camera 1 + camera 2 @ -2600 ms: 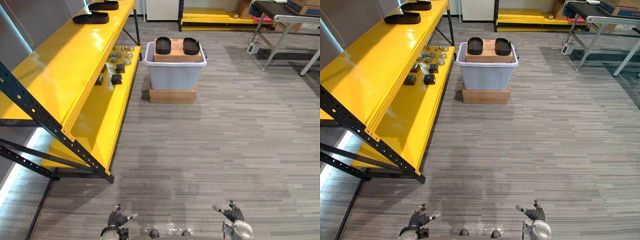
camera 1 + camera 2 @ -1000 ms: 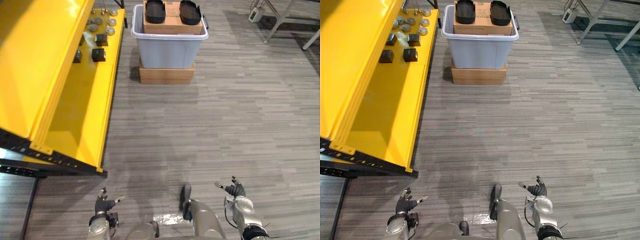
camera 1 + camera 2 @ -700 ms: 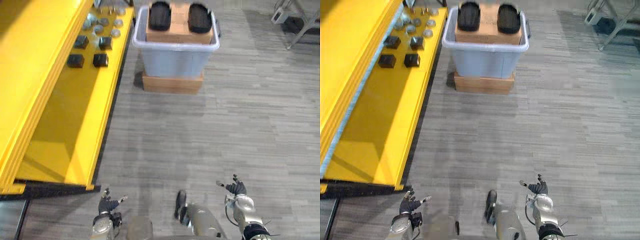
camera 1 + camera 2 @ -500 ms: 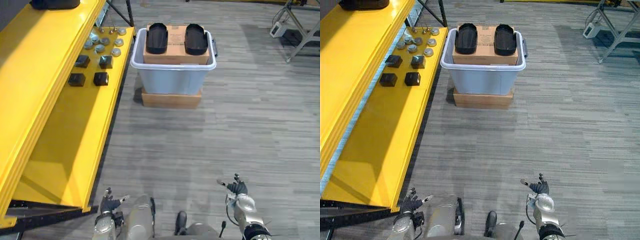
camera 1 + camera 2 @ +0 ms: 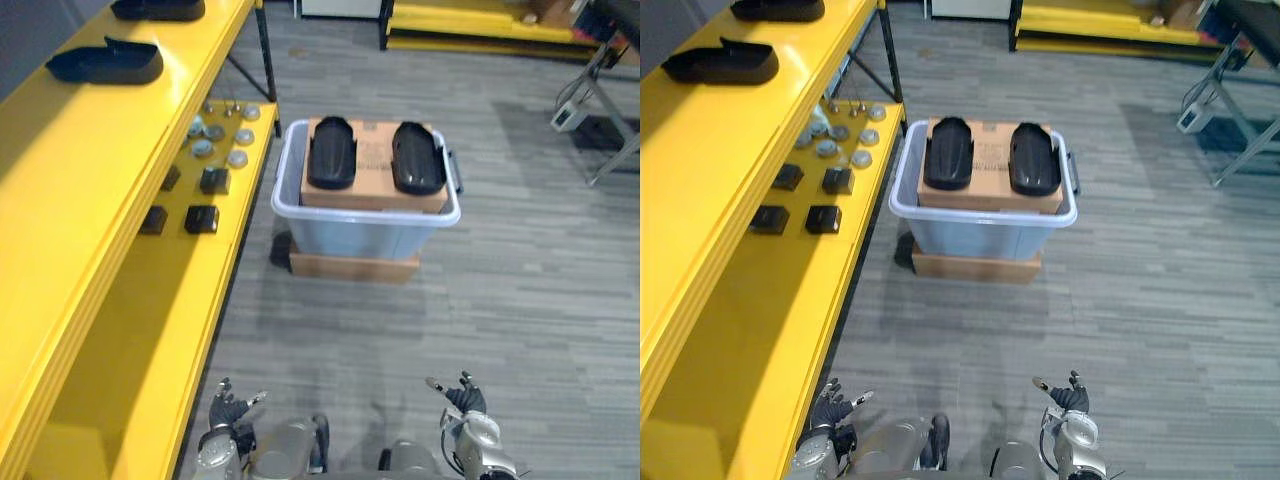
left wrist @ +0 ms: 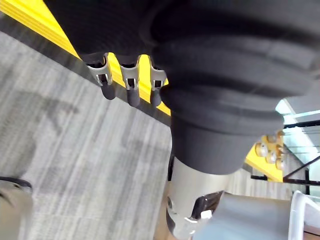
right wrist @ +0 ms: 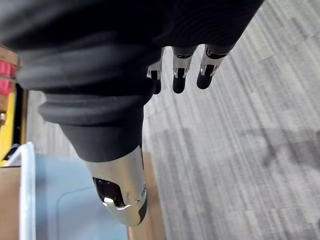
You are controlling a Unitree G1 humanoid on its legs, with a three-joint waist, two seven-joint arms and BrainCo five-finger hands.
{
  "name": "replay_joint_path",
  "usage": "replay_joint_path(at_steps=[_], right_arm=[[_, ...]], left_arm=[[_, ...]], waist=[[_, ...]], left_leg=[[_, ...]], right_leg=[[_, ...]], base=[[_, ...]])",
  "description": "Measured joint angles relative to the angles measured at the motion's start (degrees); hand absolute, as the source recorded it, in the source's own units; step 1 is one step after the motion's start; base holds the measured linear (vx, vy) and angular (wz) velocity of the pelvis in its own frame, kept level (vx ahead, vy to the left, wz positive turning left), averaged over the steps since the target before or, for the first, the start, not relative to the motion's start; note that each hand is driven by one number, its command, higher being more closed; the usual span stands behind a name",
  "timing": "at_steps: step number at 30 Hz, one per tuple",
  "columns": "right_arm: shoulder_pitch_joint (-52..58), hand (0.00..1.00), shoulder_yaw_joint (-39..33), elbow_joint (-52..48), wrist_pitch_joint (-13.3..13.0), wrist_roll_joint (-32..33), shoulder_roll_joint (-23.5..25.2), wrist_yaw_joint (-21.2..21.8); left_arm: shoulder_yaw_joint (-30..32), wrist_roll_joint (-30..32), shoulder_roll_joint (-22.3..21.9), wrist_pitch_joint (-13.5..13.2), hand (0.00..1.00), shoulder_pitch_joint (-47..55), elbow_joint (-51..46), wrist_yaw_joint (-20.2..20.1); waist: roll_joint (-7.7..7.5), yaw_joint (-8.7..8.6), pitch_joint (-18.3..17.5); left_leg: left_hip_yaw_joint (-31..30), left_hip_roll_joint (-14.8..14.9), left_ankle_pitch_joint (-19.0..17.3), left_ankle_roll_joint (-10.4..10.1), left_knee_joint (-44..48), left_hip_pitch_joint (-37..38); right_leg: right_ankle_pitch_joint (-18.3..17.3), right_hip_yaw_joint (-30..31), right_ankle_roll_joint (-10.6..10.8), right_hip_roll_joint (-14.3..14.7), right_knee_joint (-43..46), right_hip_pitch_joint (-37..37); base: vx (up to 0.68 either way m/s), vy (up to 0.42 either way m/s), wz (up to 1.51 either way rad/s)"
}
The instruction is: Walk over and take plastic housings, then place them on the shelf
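Since walking has brought the bin [image 5: 365, 232] closer, the left eye view shows two plastic housings [image 5: 331, 153] on its cardboard box [image 5: 373, 195]; the right eye view, the yellow shelf [image 5: 710, 170] alongside. Left wrist view: left hand [image 6: 131, 85] loose-fingered, empty. Right wrist view: right hand [image 7: 180, 75] likewise; reaching remains.

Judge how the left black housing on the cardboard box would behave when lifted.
Probably stiff: the left housing keeps a moulded open, tray-like shape. Likely light, being a plastic shell. Its smooth walls may slip.
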Motion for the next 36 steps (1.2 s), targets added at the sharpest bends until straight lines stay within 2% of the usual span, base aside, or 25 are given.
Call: replay_joint_path(at_steps=[2, 3, 4, 5, 6, 7, 8, 9, 10, 11, 12, 13, 15, 17, 18, 19, 22, 25, 30, 33, 36], right_arm=[[-0.1, 0.00, 0.0, 0.5, 0.0, 0.0, 0.0, 0.0], [-0.5, 0.00, 0.0, 1.7, 0.1, 0.0, 0.0, 0.0], [-0.6, 0.00, 0.0, 2.3, 0.2, 0.0, -0.1, 0.0], [-0.5, 0.00, -0.1, 3.8, 0.3, 0.0, -0.4, -0.1], [-0.5, 0.00, -0.1, 4.1, 0.5, 0.0, -0.6, 0.0], [-1.0, 0.00, -0.2, 4.5, 0.6, -0.1, -0.7, 0.0], [-1.7, 0.00, -0.4, 4.5, 0.7, -0.1, -0.7, 0.0], [-1.8, 0.00, -0.4, 4.4, 0.6, -0.1, -0.9, 0.0], [-1.7, 0.00, 0.4, 4.2, 0.6, 0.0, -1.3, -0.1], [-1.6, 0.00, 0.9, 3.6, 0.4, 0.0, -1.4, -0.1], [-1.8, 0.00, 0.9, 3.4, 0.4, 0.1, -1.2, -0.1], [-2.2, 0.00, 0.7, 3.4, -0.1, 0.3, -1.2, -0.1], [-2.8, 0.00, 0.3, 3.4, -0.3, 0.8, -1.2, -0.2], [-2.2, 0.00, -0.7, 4.0, -0.4, 0.8, -1.3, -0.2], [-1.1, 0.00, -1.1, 4.1, -0.4, 0.8, -1.8, -0.2], [-0.5, 0.00, -2.1, 5.4, -0.3, 0.8, -1.9, -0.3], [2.3, 0.00, -3.2, 6.2, 0.1, 0.9, -1.9, -0.3], [2.6, 0.00, -4.2, 6.2, 0.1, 0.9, -2.3, -0.3], [2.5, 0.00, -9.3, 5.4, 0.1, 1.1, -4.6, -0.6], [2.1, 0.00, -13.7, 0.3, 0.0, 2.0, -8.0, -2.2], [3.5, 0.00, -16.2, -11.4, -0.2, 3.1, -10.9, -4.5]], left_arm=[[-0.1, 0.0, 0.3, 0.0, 0.00, -0.8, 1.0, 0.0], [-0.1, 0.1, 0.8, 0.0, 0.00, -1.0, 2.0, 0.0], [-0.1, 0.1, 1.2, 0.0, 0.00, -1.1, 2.5, 0.0], [-0.3, 0.5, 1.3, 0.0, 0.00, -1.0, 4.1, 0.0], [-0.1, 0.5, 1.2, 0.0, 0.00, -0.9, 4.8, 0.1], [0.1, 0.6, 1.0, 0.0, 0.00, -0.6, 5.7, 0.0], [0.3, 0.6, 0.4, 0.0, 0.00, -0.9, 6.3, 0.1], [0.6, 0.6, -0.1, 0.0, 0.00, -0.8, 6.3, 0.1], [1.7, 0.5, -1.3, 0.0, 0.00, -0.6, 6.2, 0.1], [1.7, 0.5, -1.8, -0.1, 0.00, -0.3, 6.3, 0.0], [1.7, 0.5, -1.8, -0.1, 0.00, -0.4, 6.3, 0.0], [1.7, 0.4, -1.8, -0.1, 0.00, -0.4, 6.2, 0.0], [1.7, 0.0, -1.8, -0.1, 0.00, -0.4, 6.2, 0.0], [1.4, 0.0, -1.8, -0.1, 0.00, -0.4, 6.3, 0.0], [0.4, 0.0, -1.9, -0.1, 0.00, -0.4, 6.4, 0.0], [-0.5, 0.0, -1.4, 0.0, 0.00, -0.8, 7.0, 0.0], [-0.7, 0.0, 0.1, 0.0, 0.00, -1.0, 7.7, 0.0], [-0.8, 0.1, 1.4, 0.0, 0.00, -0.5, 8.2, 0.0], [-0.8, 0.6, 3.1, 0.0, 0.00, -0.4, 8.2, -0.1], [-0.8, 0.7, 3.5, 0.0, 0.00, -0.4, 8.0, -0.1], [-0.9, 0.8, 3.5, -0.1, 0.00, 0.9, 6.6, -0.6]], waist=[[-0.47, -0.50, -0.3], [-1.05, -0.98, -0.6], [-1.62, -1.46, -1.0], [-1.17, -2.17, -1.8], [-0.78, -2.31, -2.5], [0.60, -1.67, -3.2], [0.91, -1.68, -3.1], [1.18, -1.76, -3.1], [1.71, -1.46, -3.0], [1.79, -1.04, -3.0], [1.88, -1.04, -3.0], [1.81, -1.05, -3.0], [1.83, -0.84, -2.9], [2.23, -0.94, -3.1], [3.66, -1.24, -3.7], [3.85, -1.23, -3.8], [2.51, -1.41, -4.5], [2.20, -1.50, -4.8], [2.10, -2.19, -5.1], [2.03, -3.00, -5.2], [1.82, -3.79, -5.9]], left_leg=[[-2.0, 1.2, -1.0, -2.1, -2.6, 3.1], [-2.8, 1.2, -1.1, -3.3, -3.8, 4.2], [-3.4, 1.2, -1.4, -3.9, -4.4, 5.1], [-5.9, 2.3, -2.8, -6.3, -5.1, 7.3], [-6.6, 3.4, -3.2, -7.1, -5.0, 7.6], [-7.5, 5.0, -2.6, -8.6, -3.7, 7.1], [-8.1, 4.9, -1.1, -11.1, 0.8, 5.8], [-8.5, 4.9, -0.4, -12.3, 5.3, 4.6], [-8.6, 5.2, 2.9, -13.2, 17.9, 0.3], [-8.0, 6.3, 3.9, -13.1, 28.8, -4.3], [-6.9, 7.1, 3.0, -12.8, 31.9, -6.0], [-5.0, 8.7, 1.5, -10.8, 34.0, -8.9], [-3.8, 10.1, -0.5, -10.2, 29.8, -12.1], [-4.4, 10.2, -0.5, -11.0, 18.7, -12.9], [-5.9, 10.6, 3.6, -12.5, 7.9, -12.2], [-5.6, 10.6, 5.7, -10.5, 5.0, -11.2], [-3.6, 7.6, 6.6, -9.1, -0.1, -8.1], [-1.3, 6.3, 7.7, -8.1, -4.2, -5.1], [1.0, 5.7, 8.9, -7.7, -8.5, -2.5], [2.6, 5.3, 9.1, -7.5, -10.1, -1.5], [4.1, 5.0, 10.1, -7.3, -12.8, -1.2]], right_leg=[[5.1, 1.3, 0.9, 3.8, -20.4, -1.4], [9.5, 3.3, 1.1, 4.9, -28.4, -1.4], [13.0, 4.6, 1.3, 5.3, -30.6, -1.4], [22.1, 6.9, -2.5, 7.1, -32.4, -0.1], [23.0, 7.1, -4.1, 7.9, -32.3, 0.1], [21.4, 5.8, -5.4, 8.9, -30.9, 0.5], [19.4, 5.2, -5.8, 9.3, -30.1, 1.7], [18.6, 5.0, -6.0, 9.5, -30.5, 3.1], [17.5, 4.7, -6.3, 10.2, -32.4, 7.0], [16.8, 4.7, -6.9, 10.8, -34.1, 10.6], [16.5, 4.7, -7.1, 11.0, -34.7, 12.1], [16.3, 5.2, -7.3, 11.3, -36.3, 14.5], [16.1, 6.4, -6.9, 11.4, -38.4, 16.9], [15.6, 6.9, -5.8, 11.1, -39.0, 18.2], [15.0, 6.8, -4.6, 11.6, -39.0, 18.7], [14.5, 7.4, -3.3, 11.3, -39.1, 19.0], [13.7, 9.0, -1.5, 8.2, -39.2, 19.6], [14.0, 11.0, -0.7, 7.2, -40.4, 19.7], [14.2, 13.3, -0.3, 6.8, -41.2, 19.7], [14.3, 15.0, -0.1, 6.8, -41.6, 19.3], [14.6, 16.6, 0.2, 6.8, -41.8, 17.7]], base=[[0.50, -0.117, 0.37], [0.37, -0.122, 0.44], [0.52, -0.225, 0.66], [0.54, -0.250, 0.55], [0.66, -0.282, 0.41], [0.53, -0.225, 0.15], [0.51, -0.214, 0.13], [0.47, -0.223, 0.18], [0.42, -0.168, 0.07], [0.38, -0.138, 0.02], [0.34, -0.089, -0.07], [0.30, -0.061, -0.11], [0.30, -0.006, -0.27], [0.18, 0.096, -0.20], [0.14, 0.177, -0.07], [0.14, 0.174, -0.06], [0.17, 0.148, -0.07], [0.09, 0.075, -0.34], [0.07, 0.019, -0.24], [0.02, 0.022, -0.30], [0.01, 0.011, -0.25]])
